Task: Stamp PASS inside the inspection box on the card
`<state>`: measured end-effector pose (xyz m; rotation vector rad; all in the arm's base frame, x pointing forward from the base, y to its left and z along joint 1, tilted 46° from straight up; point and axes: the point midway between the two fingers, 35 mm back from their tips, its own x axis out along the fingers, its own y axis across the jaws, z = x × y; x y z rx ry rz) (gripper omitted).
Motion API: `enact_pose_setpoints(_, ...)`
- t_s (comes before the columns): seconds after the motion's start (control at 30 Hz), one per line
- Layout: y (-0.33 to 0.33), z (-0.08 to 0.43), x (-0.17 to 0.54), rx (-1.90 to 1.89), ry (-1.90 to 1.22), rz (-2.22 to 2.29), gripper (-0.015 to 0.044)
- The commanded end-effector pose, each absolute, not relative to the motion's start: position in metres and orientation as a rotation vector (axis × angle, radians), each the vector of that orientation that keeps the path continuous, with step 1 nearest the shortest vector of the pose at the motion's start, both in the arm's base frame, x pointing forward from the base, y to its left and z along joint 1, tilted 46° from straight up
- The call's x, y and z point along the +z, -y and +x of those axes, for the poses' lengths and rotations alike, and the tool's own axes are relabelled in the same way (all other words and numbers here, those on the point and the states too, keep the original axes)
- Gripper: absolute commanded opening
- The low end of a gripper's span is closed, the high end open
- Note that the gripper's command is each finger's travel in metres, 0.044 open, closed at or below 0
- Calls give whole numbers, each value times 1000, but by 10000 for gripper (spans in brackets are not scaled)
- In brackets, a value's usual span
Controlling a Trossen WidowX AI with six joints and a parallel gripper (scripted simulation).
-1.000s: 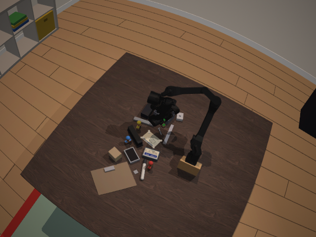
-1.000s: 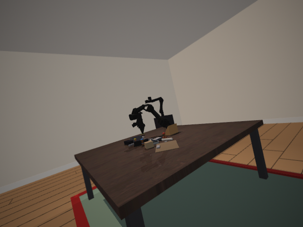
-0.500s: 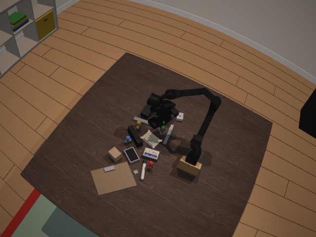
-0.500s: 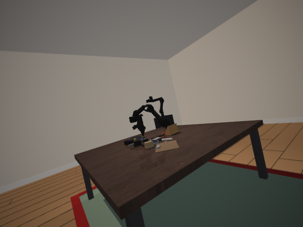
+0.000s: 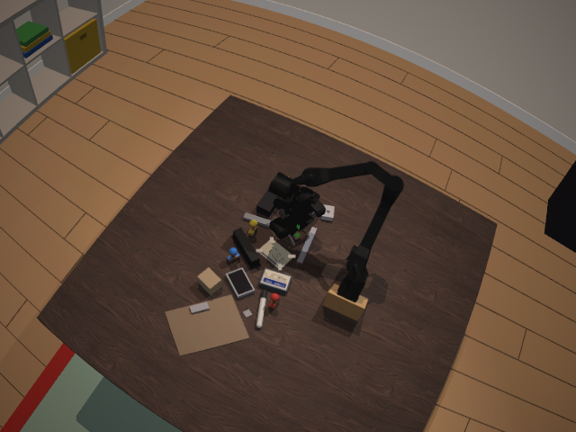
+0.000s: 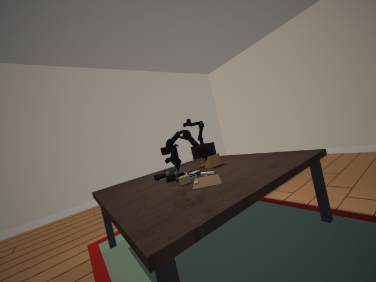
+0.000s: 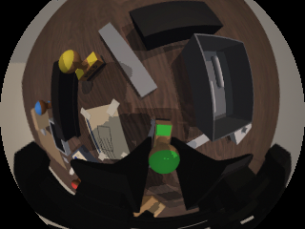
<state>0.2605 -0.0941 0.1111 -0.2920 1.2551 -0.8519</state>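
Observation:
My gripper [image 7: 160, 140] [image 6: 178, 170] is shut on the green-knobbed stamp [image 7: 164, 162] [image 5: 296, 235], which has a green patch on its block. It is low, beside the card; I cannot tell whether it touches the bench. Its printing face is hidden. The card [image 5: 269, 248] [image 7: 96, 125] lies flat with pale tabs at its corners and dark outlines on it. A grey-framed black pad [image 5: 239, 283] [image 7: 59, 138] and a white case with a blue label [image 5: 275, 281] [image 7: 84, 156] lie beyond the card. Which one is the ink pad I cannot tell for sure.
Yellow [image 5: 252, 226] [image 7: 70, 62], blue [image 5: 233, 252] and red [image 5: 274, 299] stamps stand around. A long black block [image 5: 245, 247] [image 7: 65, 100] lies beside the card. Grey bars [image 5: 307, 245] [image 7: 128, 60] and a dark open bin [image 7: 247, 91] are nearby. A small grey object [image 7: 152, 129] lies near the held stamp.

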Motion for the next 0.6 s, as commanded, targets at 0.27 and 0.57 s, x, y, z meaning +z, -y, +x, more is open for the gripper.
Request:
enact_pose_setpoints(0.27,95,261,111,-852,-1254,-292,210)
enact_pose_setpoints(0.57,57,264,144,-836,-1258,-290,253)
